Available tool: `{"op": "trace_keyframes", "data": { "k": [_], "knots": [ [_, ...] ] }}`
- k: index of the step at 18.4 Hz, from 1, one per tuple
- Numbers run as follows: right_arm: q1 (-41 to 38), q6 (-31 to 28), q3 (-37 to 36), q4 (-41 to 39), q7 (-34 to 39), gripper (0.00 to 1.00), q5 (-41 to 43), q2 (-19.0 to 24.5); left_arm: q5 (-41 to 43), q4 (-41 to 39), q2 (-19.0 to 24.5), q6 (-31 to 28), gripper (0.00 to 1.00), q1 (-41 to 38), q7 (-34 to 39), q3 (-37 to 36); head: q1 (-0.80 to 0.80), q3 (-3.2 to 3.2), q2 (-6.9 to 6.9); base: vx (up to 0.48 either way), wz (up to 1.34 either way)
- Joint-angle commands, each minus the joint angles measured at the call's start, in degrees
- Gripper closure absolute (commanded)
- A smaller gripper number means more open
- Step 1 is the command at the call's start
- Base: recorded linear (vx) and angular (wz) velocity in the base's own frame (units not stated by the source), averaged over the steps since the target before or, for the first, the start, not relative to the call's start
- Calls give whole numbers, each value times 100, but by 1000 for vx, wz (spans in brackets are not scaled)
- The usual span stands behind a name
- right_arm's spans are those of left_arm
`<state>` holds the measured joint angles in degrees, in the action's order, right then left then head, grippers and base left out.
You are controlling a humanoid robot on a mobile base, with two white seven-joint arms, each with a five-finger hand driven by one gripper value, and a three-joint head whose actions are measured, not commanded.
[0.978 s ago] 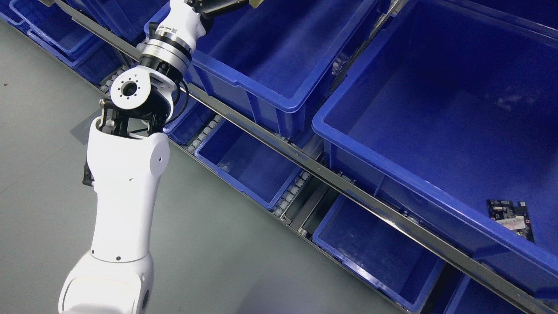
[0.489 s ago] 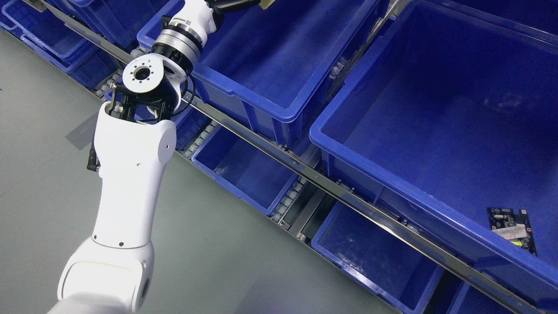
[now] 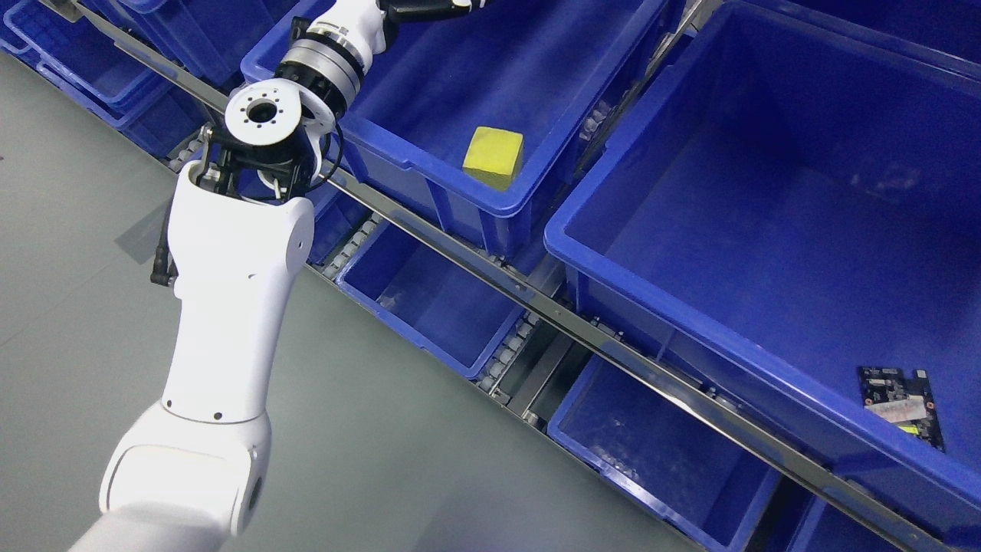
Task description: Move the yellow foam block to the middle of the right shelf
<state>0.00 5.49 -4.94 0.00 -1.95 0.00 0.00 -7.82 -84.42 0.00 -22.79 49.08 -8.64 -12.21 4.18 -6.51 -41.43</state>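
One yellow foam block (image 3: 494, 157) newly down in the blue bin (image 3: 429, 165), left hand (image 3: 429, 9) above, fingers' state indiscernible.

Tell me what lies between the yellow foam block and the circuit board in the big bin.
In the head view, the yellow foam block and circuit board lie in separate bins. Between them run the bins' blue walls and a metal shelf divider.

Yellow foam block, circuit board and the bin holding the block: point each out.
yellow foam block (image 3: 494, 156), head view, on its top face.
circuit board (image 3: 898, 395), head view, on its middle.
bin (image 3: 414, 148), head view, on its near rim.
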Motion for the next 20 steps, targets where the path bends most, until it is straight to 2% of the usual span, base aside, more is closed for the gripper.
{"op": "trace_keyframes", "data": {
  "k": [1, 4, 7, 11, 13, 16, 20],
  "knots": [
    [-9, -4, 2, -100, 1, 0, -18, -100, 79, -618, 100, 703, 0, -30, -15, 954, 0, 0, 0, 0, 0],
    [-9, -4, -7, -100, 1, 0, -18, -100, -35, -926, 100, 1493, 0, -441, -67, 1799, 0, 0, 0, 0, 0],
    [-9, -4, 2, -100, 1, 0, -18, -100, -194, -1339, 100, 2373, 0, -1686, -409, 1845, 0, 0, 0, 0, 0],
    [-9, -4, 2, -100, 1, 0, -18, -100, -194, -1411, 100, 3366, 0, -2901, -613, 1810, 0, 0, 0, 0, 0],
    [-9, -4, 2, -100, 1, 0, -18, -100, -203, -1411, 100, 3500, 0, -3202, -604, 1775, 0, 0, 0, 0, 0],
    [-9, -4, 2, -100, 1, 0, -18, -100, -238, -1411, 100, 3483, 0, -3221, -534, 1775, 0, 0, 0, 0, 0],
    [-9, -4, 2, -100, 1, 0, -18, -100, -238, -1411, 100, 3123, 0, -3221, -122, 1696, 0, 0, 0, 0, 0]
  ]
}}
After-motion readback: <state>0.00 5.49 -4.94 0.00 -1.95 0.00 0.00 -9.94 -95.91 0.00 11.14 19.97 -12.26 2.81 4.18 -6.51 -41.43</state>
